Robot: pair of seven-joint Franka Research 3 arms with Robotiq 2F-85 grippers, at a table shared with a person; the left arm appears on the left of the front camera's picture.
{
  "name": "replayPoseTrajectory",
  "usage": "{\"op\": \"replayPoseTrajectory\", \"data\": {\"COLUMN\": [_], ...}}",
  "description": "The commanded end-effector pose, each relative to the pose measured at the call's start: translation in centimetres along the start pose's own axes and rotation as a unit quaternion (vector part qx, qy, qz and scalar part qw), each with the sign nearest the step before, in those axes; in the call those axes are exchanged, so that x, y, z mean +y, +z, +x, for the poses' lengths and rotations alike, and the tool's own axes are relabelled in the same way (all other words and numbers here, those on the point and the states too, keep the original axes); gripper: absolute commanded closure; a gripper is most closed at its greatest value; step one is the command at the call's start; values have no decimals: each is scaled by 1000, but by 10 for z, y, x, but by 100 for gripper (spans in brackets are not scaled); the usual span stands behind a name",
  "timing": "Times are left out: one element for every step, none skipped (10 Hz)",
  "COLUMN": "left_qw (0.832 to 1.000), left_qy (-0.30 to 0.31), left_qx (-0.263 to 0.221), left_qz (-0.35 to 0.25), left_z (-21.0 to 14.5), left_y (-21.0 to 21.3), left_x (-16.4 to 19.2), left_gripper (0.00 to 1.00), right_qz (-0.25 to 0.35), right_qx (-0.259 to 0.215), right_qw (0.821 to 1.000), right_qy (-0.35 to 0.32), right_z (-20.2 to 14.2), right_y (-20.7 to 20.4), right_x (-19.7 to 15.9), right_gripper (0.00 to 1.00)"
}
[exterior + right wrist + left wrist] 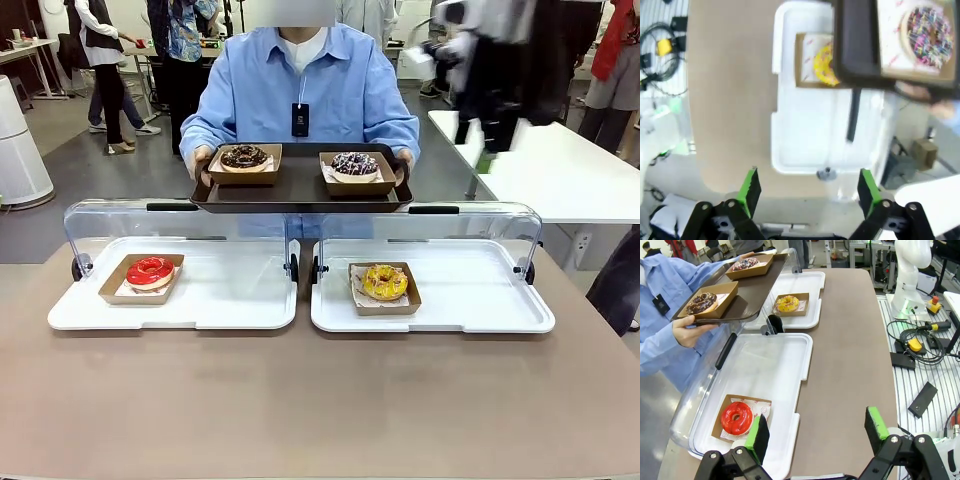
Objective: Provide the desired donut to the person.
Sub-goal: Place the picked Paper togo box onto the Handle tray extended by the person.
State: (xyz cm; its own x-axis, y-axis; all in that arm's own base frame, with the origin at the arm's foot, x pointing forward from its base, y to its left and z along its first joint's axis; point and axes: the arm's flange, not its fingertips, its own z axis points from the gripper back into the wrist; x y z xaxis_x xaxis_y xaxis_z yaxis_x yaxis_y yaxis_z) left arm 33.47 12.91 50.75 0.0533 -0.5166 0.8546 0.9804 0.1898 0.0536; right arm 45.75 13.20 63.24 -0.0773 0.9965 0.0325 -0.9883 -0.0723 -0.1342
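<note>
I see person at far side of counter, holding dark tray with chocolate donut and sprinkled donut in boxes. Red donut sits boxed on left white tray; yellow donut boxed on right white tray. Clear lids raised. Left end effector open, held well away from red donut. Right end effector open, above counter edge.
</note>
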Motion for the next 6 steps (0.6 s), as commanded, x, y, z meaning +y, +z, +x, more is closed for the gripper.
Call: {"op": "replayPoseTrajectory", "data": {"left_qw": [1000, 1000, 1000, 1000, 1000, 1000], "left_qy": [0, 0, 0, 0, 0, 0], "left_qx": [-8, -8, -8, -8, -8, -8], "left_qz": [0, 0, 0, 0, 0, 0], "left_z": [0, 0, 0, 0, 0, 0], "left_y": [1, 1, 1, 1, 1, 1], "left_x": [-1, -1, -1, -1, -1, -1], "left_gripper": [0, 0, 0, 0, 0, 0], "right_qz": [-9, -14, -13, -21, -8, -4], "right_qx": [-17, -13, -15, -12, -18, -22], "right_qw": [1000, 1000, 999, 999, 999, 998], "right_qy": [-12, -22, -30, -35, -36, -51], "right_z": [-47, -72, -89, -102, -115, -125], "right_y": [-10, -16, -23, -32, -44, -55], "right_x": [36, 53, 64, 70, 72, 69], "right_gripper": [0, 0, 0, 0, 0, 0]}}
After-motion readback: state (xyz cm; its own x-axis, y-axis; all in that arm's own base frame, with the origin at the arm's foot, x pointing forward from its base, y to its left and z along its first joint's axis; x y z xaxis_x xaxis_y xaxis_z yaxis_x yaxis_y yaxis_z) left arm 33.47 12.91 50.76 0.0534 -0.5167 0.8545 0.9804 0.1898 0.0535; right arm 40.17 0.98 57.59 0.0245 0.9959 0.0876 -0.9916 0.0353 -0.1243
